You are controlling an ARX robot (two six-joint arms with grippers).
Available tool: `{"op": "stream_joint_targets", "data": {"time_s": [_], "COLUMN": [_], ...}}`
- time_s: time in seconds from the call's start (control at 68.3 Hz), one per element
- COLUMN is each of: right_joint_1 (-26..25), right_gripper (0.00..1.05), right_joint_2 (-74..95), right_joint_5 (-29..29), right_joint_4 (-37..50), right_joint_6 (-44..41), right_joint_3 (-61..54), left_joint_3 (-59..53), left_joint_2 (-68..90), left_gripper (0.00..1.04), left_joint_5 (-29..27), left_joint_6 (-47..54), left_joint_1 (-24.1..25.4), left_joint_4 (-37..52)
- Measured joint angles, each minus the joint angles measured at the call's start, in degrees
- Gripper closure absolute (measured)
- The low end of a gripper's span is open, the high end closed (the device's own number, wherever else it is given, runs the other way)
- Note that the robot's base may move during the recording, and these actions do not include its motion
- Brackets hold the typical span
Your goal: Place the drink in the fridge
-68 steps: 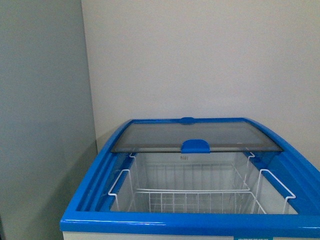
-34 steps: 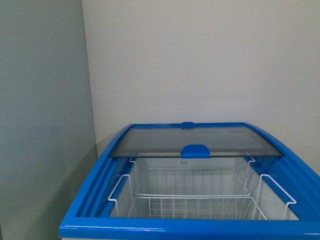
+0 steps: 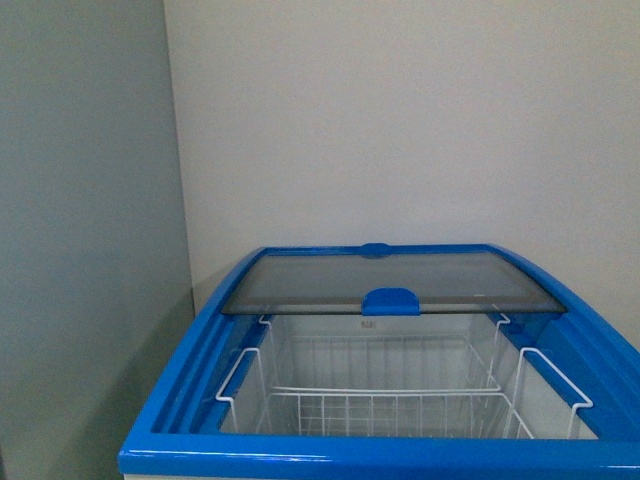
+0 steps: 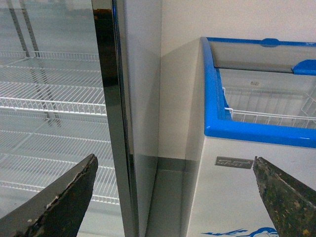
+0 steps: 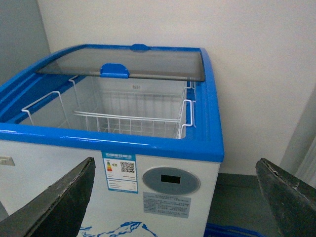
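Wall space is seen behind and right of the fridge (image 3: pixel 170 400), whose blue rim frames an uncovered front half; its curved glass lid (image 3: pixel 400 280) is slid to the back. A grey glass-door cooler (image 4: pixel 54 98) stands close on its left, a narrow gap between them. White wire baskets (image 3: pixel 380 400) hang inside. The left gripper (image 4: pixel 173 197) and right gripper (image 5: pixel 173 197) are held low before the white front, jaws wide apart, nothing gripped. No drink is seen.

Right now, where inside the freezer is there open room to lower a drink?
The fridge is open at its near half, between the front rim and the slid-back glass lid. The white wire basket below looks empty. The far half is covered by the lid.
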Motion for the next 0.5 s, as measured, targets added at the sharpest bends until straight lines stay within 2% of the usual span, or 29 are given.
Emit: {"op": "stream_joint_targets", "data": {"time_s": [0.498], "right_joint_1": [0.00], "right_gripper": [0.07], "right_joint_2": [0.00], "right_joint_5": [0.00], "right_joint_4": [0.00], "right_joint_6": [0.00], "right_joint_3": [0.00], "left_joint_3": [0.00], "left_joint_2": [0.00], "left_gripper": [0.08], "left_joint_5": [-0.02], "left_joint_6": [0.02], "left_joint_1": [0.00], "left_joint_4": [0.00]}}
